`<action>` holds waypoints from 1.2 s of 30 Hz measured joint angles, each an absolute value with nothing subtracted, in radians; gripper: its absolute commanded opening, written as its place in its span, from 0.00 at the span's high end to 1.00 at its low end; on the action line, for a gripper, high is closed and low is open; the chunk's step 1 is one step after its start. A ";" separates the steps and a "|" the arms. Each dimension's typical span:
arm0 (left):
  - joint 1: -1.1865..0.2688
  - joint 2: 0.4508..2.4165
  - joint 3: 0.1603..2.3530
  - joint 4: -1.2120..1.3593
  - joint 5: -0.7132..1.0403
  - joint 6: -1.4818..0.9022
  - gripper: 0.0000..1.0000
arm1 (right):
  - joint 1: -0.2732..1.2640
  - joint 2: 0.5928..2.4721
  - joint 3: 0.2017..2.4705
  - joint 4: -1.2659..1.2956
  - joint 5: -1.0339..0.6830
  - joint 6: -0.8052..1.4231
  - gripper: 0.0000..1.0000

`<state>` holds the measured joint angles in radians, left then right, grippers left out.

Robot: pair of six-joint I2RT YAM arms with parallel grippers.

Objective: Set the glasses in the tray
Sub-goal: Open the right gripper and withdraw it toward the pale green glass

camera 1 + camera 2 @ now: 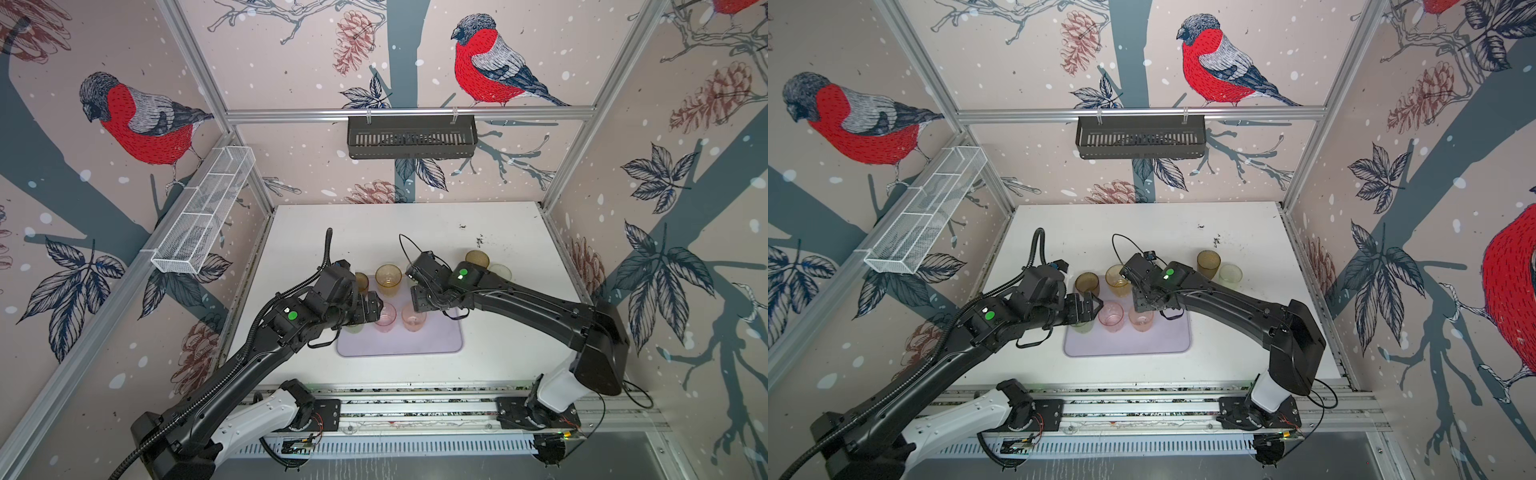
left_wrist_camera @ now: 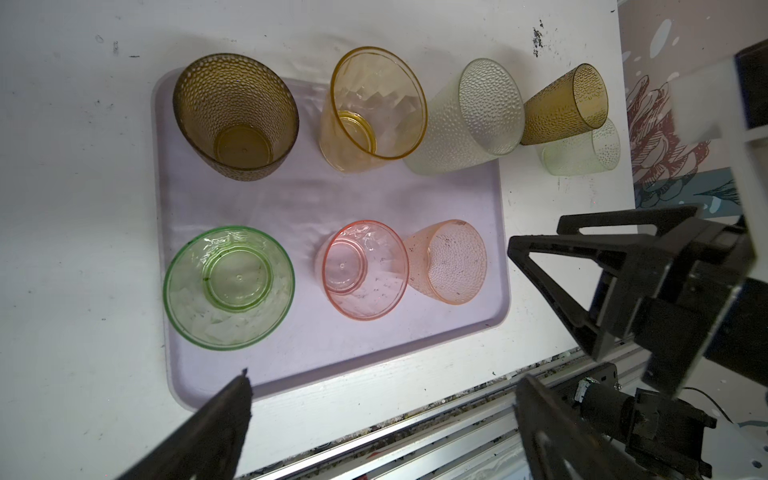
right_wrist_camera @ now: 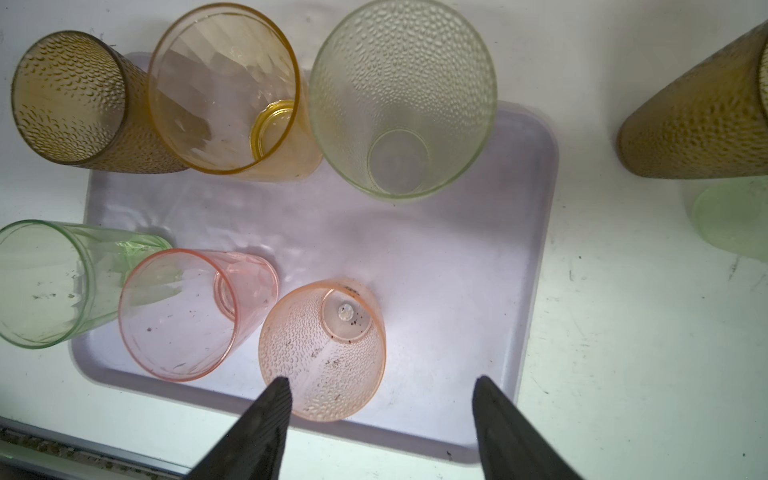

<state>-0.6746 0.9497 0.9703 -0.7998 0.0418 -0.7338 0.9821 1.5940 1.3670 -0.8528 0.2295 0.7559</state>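
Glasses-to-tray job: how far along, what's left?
Done: six in the tray: brown glass, amber glass, tall pale green glass, short green glass, smooth pink glass, dimpled pink glass. In hand: nothing; left gripper and right gripper open, empty. Left: second brown glass and small pale green glass, on the table beside the tray.

Six glasses [image 2: 236,118] on lilac tray [image 2: 332,199], brown glass [image 2: 561,109] and green glass [image 2: 579,154] beside
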 measured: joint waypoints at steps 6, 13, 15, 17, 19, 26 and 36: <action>-0.675 0.963 0.984 -0.801 0.040 -0.733 0.02 | 0.980 1.538 1.386 -0.874 0.268 0.756 0.18; -0.675 0.974 0.986 -0.804 0.040 -0.732 0.02 | 0.923 1.472 1.397 -0.914 0.297 0.731 0.14; -0.675 0.975 0.986 -0.804 0.040 -0.727 0.02 | 0.892 1.452 1.399 -0.925 0.301 0.725 0.12; -0.675 0.975 0.986 -0.804 0.041 -0.727 0.02 | 0.859 1.429 1.401 -0.940 0.303 0.703 0.11; -0.675 0.976 0.995 -0.813 0.041 -0.727 0.02 | 0.825 1.407 1.401 -0.947 0.306 0.691 0.10; -0.675 0.978 1.022 -0.813 0.042 -0.726 0.02 | 0.704 1.328 1.391 -0.949 0.309 0.623 0.09; -0.675 0.989 1.029 -0.810 0.049 -0.726 0.02 | 0.545 1.277 1.368 -0.953 0.262 0.548 0.09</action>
<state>-0.6746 0.9894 1.0290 -0.8104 0.0494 -0.7258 0.5446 1.2766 1.3682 -0.9531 0.2619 0.5476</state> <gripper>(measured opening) 0.982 0.914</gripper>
